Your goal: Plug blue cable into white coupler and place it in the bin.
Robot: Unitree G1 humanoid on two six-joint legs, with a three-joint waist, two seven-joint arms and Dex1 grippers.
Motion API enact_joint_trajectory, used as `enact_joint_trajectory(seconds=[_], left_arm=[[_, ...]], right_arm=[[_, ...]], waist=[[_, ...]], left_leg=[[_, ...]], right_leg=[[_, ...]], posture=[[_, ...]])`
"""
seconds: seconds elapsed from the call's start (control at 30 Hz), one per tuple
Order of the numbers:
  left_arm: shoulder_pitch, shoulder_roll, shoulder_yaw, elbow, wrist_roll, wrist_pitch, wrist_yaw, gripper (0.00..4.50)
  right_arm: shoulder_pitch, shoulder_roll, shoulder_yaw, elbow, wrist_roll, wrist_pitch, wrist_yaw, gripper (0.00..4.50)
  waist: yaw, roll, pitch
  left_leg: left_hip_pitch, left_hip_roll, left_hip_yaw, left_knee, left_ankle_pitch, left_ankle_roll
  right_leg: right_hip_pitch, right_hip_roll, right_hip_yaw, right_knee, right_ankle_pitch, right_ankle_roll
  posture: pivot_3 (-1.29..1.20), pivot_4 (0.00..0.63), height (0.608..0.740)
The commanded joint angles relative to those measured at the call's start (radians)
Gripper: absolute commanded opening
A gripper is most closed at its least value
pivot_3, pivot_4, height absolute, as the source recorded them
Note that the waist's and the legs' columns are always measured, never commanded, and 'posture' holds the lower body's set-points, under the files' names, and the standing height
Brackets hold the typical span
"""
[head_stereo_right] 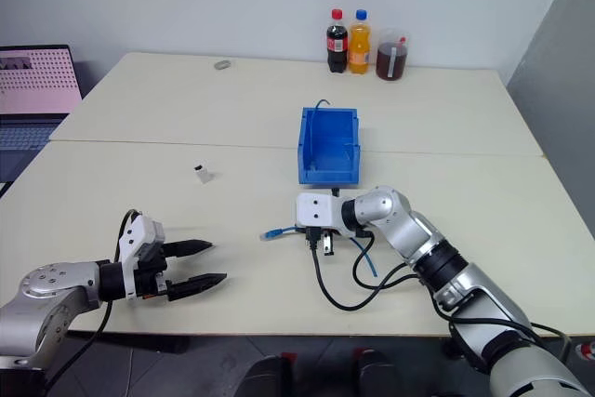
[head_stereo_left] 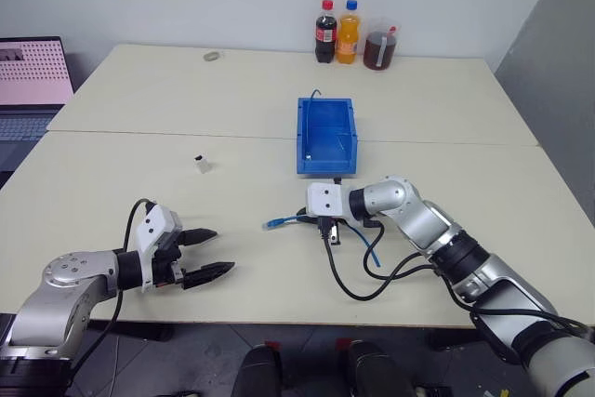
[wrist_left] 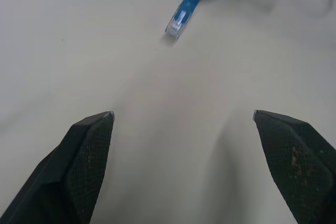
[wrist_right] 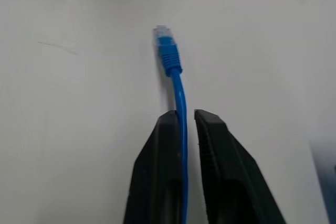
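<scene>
Because the thin, light-blue flexible cable is limp, the right gripper pinches it just behind its clear plug; the left gripper gapes wide, empty.

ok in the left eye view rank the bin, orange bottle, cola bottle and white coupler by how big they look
1. bin, largest.
2. orange bottle and cola bottle: they look alike in size, so no ranking between them; both stand farther from the camera.
3. white coupler, smallest.
</scene>
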Motion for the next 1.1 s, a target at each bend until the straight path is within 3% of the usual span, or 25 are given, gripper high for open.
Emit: enact_joint_trajectory(seconds=[0.03,0.2,0.3,0.57,0.77,1.1], left_arm=[[-0.038,-0.002,0.01,-0.015,0.0,-0.013,0.016,4.5],[-0.119,-0.014,-0.037,0.026,0.027,-0.034,0.009,4.5],[-0.182,-0.033,-0.093,0.059,0.071,-0.056,0.019,4.5],[-0.307,-0.117,-0.246,0.181,0.207,-0.138,0.047,4.5],[-0.346,-0.161,-0.31,0.276,0.267,-0.206,0.029,4.5],[-0.32,-0.159,-0.378,0.322,0.322,-0.283,-0.027,2.6]], right_arm=[[-0.005,0.018,-0.04,0.004,0.011,-0.013,0.027,1.58],[0.038,-0.016,-0.091,-0.098,0.063,0.098,0.09,3.0],[0.103,-0.072,-0.158,-0.283,0.174,0.282,0.152,3.67],[0.248,-0.147,-0.291,-0.665,0.273,0.572,0.048,3.67],[0.307,-0.146,-0.331,-0.818,0.318,0.705,-0.039,3.67],[0.327,-0.157,-0.333,-0.87,0.329,0.738,-0.126,3.7]], waist=[[0.0,0.0,0.0],[0.003,0.0,0.0],[0.007,0.0,0.0],[0.014,0.0,0.0],[0.017,0.001,0.0],[0.022,0.002,-0.003]], left_leg=[[0.0,0.0,0.0,0.0,0.0,0.0],[0.0,0.0,-0.003,0.0,0.0,0.0],[0.0,-0.001,-0.003,0.0,0.0,0.0],[-0.001,0.0,-0.006,0.0,0.0,0.0],[0.0,-0.001,-0.006,0.001,0.0,0.0],[0.0,-0.001,-0.006,0.001,0.0,0.0]], right_leg=[[0.0,0.0,0.0,0.0,0.0,0.0],[0.001,0.001,-0.001,0.001,0.0,0.0],[0.001,0.001,-0.001,0.001,0.0,0.0],[0.001,0.003,-0.002,0.002,0.0,0.0],[0.002,0.004,-0.002,0.002,0.0,0.0],[0.003,0.004,-0.002,0.002,0.0,0.0]], posture=[[0.0,0.15,0.74],[0.0,0.15,0.74],[0.0,0.15,0.74],[0.0,0.15,0.74],[0.0,0.15,0.74],[0.0,0.15,0.74]])
